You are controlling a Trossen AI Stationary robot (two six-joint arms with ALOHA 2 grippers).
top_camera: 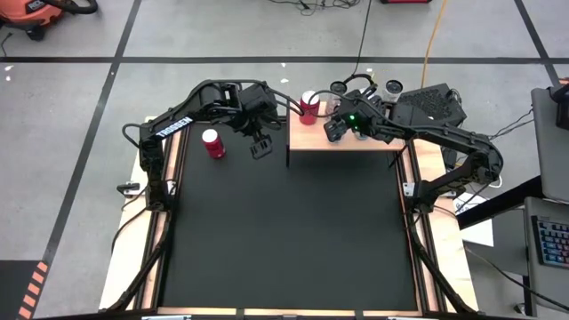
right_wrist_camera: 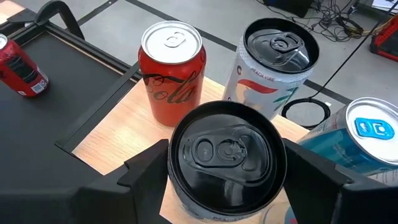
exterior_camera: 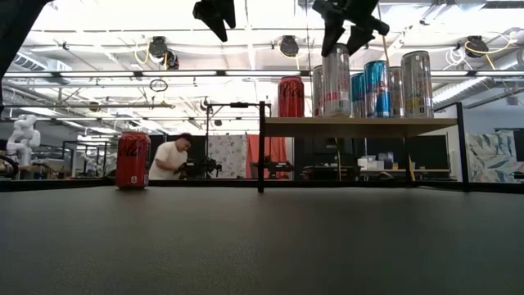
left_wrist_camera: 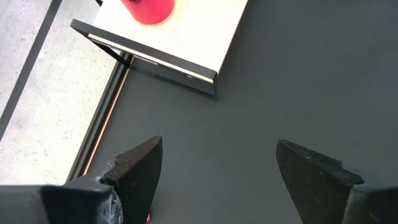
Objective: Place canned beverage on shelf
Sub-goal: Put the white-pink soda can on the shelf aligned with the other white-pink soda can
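Right gripper [right_wrist_camera: 227, 171] fingers straddling black-topped can [right_wrist_camera: 227, 155] on shelf [right_wrist_camera: 118, 134], red can [right_wrist_camera: 172, 71], white can [right_wrist_camera: 273, 65], blue can [right_wrist_camera: 367, 134] nearby.

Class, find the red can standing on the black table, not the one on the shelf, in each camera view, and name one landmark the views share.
High view: red can on the table, left of the shelf, beside the left gripper.
Low view: at left, on the table.
Left wrist view: not clearly in it.
Right wrist view: far corner.
Shared landmark: the shelf's red can.
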